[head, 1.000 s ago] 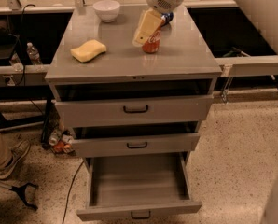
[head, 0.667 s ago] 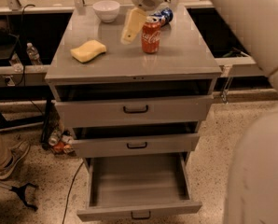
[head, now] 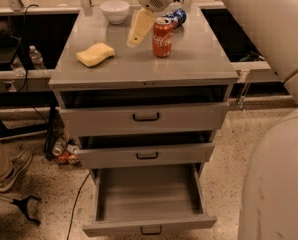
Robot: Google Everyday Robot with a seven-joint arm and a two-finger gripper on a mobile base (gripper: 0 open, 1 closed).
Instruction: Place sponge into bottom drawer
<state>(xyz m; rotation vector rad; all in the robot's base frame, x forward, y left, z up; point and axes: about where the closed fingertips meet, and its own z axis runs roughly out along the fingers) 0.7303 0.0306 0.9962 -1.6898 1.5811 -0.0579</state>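
Observation:
The pale yellow sponge (head: 95, 54) lies on the left part of the grey cabinet top (head: 199, 59). The bottom drawer (head: 149, 226) is pulled out and I see nothing in it. My gripper (head: 137, 34) hangs from the arm above the middle of the cabinet top. It is just left of a red soda can (head: 162, 37) and to the right of and behind the sponge. It does not touch the sponge.
A white bowl (head: 114, 10) stands at the back left of the top, and a blue can (head: 175, 18) lies behind the red one. The two upper drawers (head: 146, 118) are slightly open. A person's shoe (head: 10, 171) and some bottles (head: 64, 151) are on the floor at the left.
My gripper has moved left, from over the red can to its left side, closer to the sponge. The sponge and the drawers have not moved.

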